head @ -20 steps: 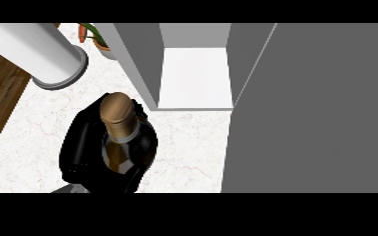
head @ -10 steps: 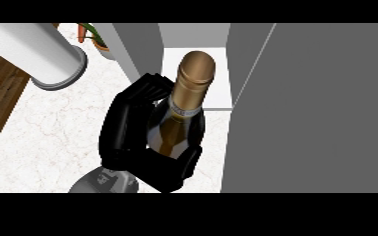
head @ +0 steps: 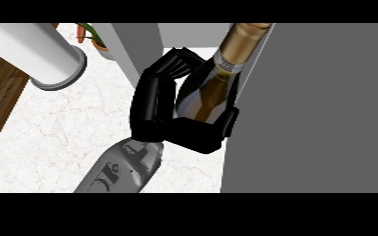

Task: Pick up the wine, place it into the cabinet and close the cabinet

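We take this for a home kitchen. A desk [head: 66, 125] topped in white, faintly veined marble fills the lower left of the frame, the kind of worktop kitchens have. A plain grey cabinet [head: 136, 45] rises from it at the upper middle. A broad flat grey panel [head: 310, 105], door or wall we cannot tell, covers the right side. A wine bottle [head: 221, 80] with a gold foil neck shows against that panel. At the upper left we see a small potted plant [head: 102, 49] and a white cylinder [head: 40, 55] with a grey rim. Brown wood [head: 9, 92] shows at the left edge.
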### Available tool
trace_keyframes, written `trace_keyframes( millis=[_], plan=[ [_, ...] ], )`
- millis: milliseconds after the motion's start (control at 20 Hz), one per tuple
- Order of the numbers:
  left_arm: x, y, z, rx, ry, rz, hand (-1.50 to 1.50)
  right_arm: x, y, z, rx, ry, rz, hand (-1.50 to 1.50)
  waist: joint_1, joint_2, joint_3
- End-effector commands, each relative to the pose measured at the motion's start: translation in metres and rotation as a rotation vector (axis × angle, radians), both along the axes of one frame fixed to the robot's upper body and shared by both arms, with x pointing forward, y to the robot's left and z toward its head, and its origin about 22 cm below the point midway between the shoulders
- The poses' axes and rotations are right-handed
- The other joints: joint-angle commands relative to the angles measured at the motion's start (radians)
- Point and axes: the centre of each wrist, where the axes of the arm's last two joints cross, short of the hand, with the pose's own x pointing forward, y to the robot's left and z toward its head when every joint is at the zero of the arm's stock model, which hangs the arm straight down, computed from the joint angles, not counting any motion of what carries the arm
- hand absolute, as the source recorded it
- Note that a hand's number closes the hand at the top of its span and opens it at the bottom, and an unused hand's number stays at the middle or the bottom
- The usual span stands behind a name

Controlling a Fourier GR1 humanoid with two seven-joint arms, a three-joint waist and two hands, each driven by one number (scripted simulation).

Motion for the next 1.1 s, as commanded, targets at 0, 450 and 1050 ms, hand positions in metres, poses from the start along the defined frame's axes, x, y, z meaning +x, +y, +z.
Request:
trace_keyframes(
  millis=[0,450,1050],
  plan=[
    [0.0,-0.01,-0.019,0.029,-0.004,0.026,1.5,-0.017,-0.008,-0.001,0.042,-0.024,0.028,-1.5,0.002,0.0,0.0],
    [0.014,-0.003,-0.029,-0.003,0.027,0.069,1.5,-0.029,0.002,0.017,0.042,-0.036,0.047,-1.5,0.002,0.0,-0.001],
    [0.032,-0.001,-0.077,0.011,0.044,0.111,1.5,-0.039,-0.004,0.013,0.011,-0.038,0.033,-1.5,-0.004,0.001,0.0]
  ],
)
